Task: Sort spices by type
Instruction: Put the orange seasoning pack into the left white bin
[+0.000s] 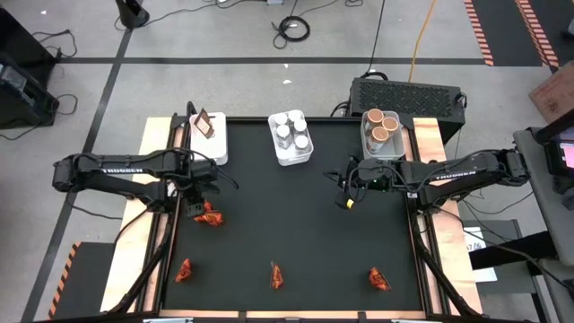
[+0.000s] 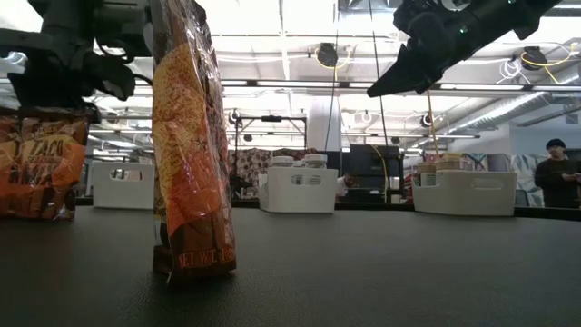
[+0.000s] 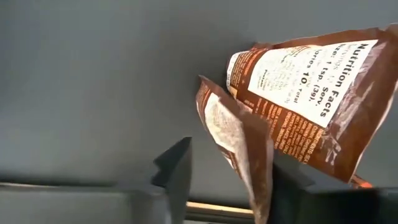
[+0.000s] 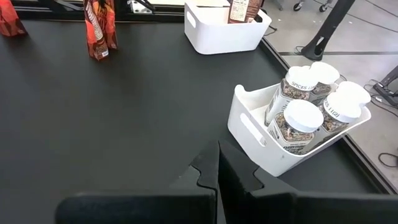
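My left claw [image 1: 204, 208] is spread around a red sachet [image 3: 239, 140], near the left bin [image 1: 208, 139]. Three more sachets [image 1: 277, 275] stand along the tabletop's [image 1: 296, 215] near edge. My right claw [image 1: 348, 201] is pressed together, empty, near the tub bin [image 1: 384, 148].

The left gripper [image 3: 230, 177] has its two dark fingers [image 3: 177, 171] spread apart over the dark table mat [image 3: 93, 81], and the lower edge of a crinkly brown-orange sachet [image 3: 239, 140] sits between them, nearer one finger than the other. Just behind that sachet and partly hidden by it lies a second sachet [image 3: 311, 99], tilted, its white "Nutrition Facts" panel facing the camera. Beyond the fingers, a pale strip runs along the mat's edge.
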